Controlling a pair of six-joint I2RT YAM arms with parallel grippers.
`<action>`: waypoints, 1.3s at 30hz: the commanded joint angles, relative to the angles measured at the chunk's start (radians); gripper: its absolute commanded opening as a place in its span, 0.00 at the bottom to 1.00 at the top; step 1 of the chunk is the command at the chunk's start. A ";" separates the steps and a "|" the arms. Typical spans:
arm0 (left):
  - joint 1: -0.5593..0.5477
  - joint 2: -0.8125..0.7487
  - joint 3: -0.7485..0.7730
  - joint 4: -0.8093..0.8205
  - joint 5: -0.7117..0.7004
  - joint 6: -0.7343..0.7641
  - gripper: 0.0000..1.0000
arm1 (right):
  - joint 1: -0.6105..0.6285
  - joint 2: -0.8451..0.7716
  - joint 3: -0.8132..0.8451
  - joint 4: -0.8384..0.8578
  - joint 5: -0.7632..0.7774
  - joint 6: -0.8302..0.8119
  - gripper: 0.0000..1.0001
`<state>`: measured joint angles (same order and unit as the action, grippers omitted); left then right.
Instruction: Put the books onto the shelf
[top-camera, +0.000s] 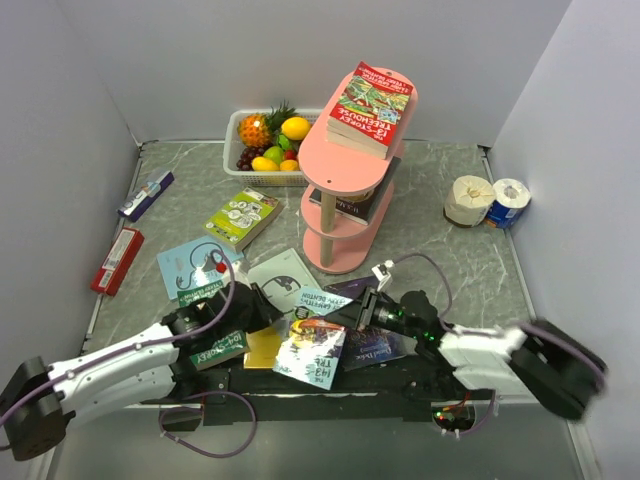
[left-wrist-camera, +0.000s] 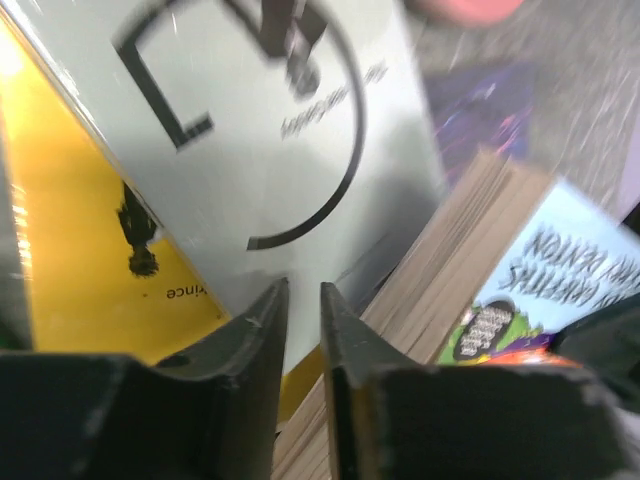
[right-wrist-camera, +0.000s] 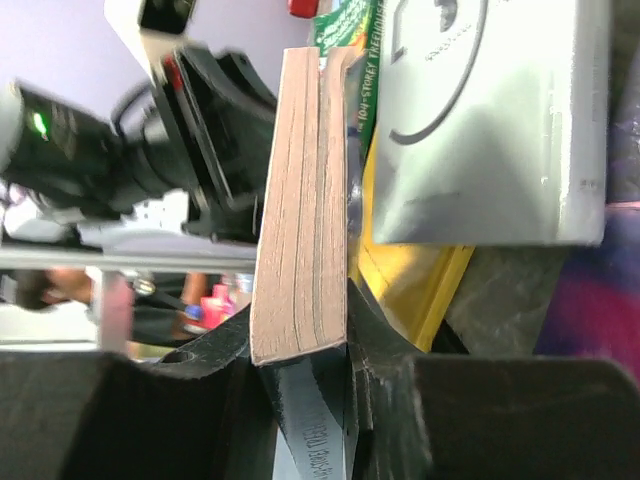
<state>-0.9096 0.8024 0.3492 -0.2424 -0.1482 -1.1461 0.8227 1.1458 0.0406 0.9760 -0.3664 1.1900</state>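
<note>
Nearest, at the table's (top-camera: 440, 260) near edge, the left arm is seen reaching in from the near-left corner. The left gripper (top-camera: 258, 312) is parted by a narrow slit only, with nothing seen between the fingers. Its tips are held just at the near edge of the grey book (top-camera: 283, 280), and the yellow book (top-camera: 262, 350) is seen beneath. A green Treehouse book (top-camera: 218, 348) is partly covered by that arm.

Along the left edge a red packet (top-camera: 117, 260) and a blue-white carton (top-camera: 147, 194) are laid. Further in, a pale-blue book (top-camera: 190, 265) and a green book (top-camera: 241, 216) are laid flat, close together. A white fruit basket (top-camera: 238, 118) is set at the far edge.

Near the middle of the near edge, the light-blue Treehouse book (top-camera: 322, 300) is tipped up. Its page block is clamped between both fingers (right-wrist-camera: 225, 350) of the right gripper (top-camera: 343, 317). A further cartoon cover (top-camera: 310, 358) is seen just nearer; whether it is a separate book cannot be told. The purple galaxy book (top-camera: 380, 345) is laid under the right gripper.

The shelf (top-camera: 322, 160) is stood right of the basket. A red Treehouse book (top-camera: 372, 108) is laid on its top tier and a dark book (top-camera: 352, 205) on the middle tier. Two toilet rolls (top-camera: 470, 200) are set near the right edge.
</note>
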 joint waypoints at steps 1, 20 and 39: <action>-0.003 -0.066 0.131 -0.171 -0.166 0.043 0.29 | 0.006 -0.410 0.051 -0.636 0.119 -0.163 0.00; 0.040 -0.017 0.295 -0.186 -0.252 0.160 0.36 | -0.629 -0.514 0.392 -1.128 -0.040 -0.400 0.00; 0.164 -0.006 0.309 -0.091 -0.154 0.230 0.38 | -0.939 -0.307 0.375 -0.611 -0.292 -0.173 0.00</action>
<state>-0.7750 0.7864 0.6128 -0.4000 -0.3450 -0.9539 -0.1059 0.8307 0.4000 0.1154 -0.5938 0.9161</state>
